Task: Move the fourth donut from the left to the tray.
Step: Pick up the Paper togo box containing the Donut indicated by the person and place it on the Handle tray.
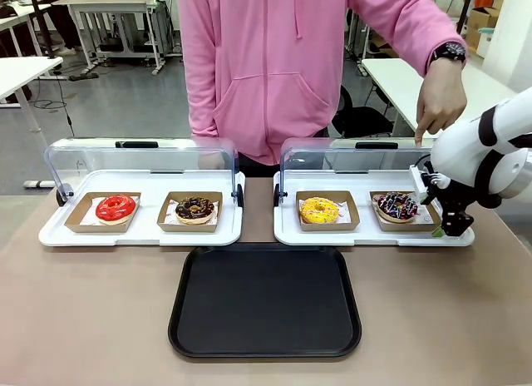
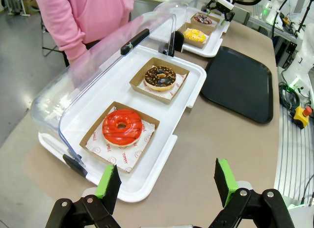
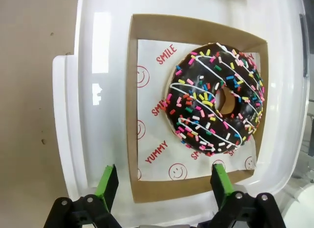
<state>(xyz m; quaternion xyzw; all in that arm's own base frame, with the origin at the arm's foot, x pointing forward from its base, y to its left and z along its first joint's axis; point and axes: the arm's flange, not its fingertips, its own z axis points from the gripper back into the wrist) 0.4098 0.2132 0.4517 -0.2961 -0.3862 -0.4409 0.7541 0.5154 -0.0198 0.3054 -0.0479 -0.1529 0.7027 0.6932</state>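
The fourth donut is chocolate-glazed with white drizzle and sprinkles. It lies in a brown cardboard holder at the right end of the right white tray. Seen from the right wrist, the donut lies just beyond my right gripper, which is open with nothing between its green pads and hangs over the holder's near edge. From the front, that gripper sits at the holder's right side. The black tray lies bare at the table's front middle. My left gripper is open beside the left white tray.
A red donut and a crumb-topped chocolate donut sit in the left white tray. A yellow donut shares the right one. Both clear lids stand raised at the back. A person in pink points a hand down above the fourth donut.
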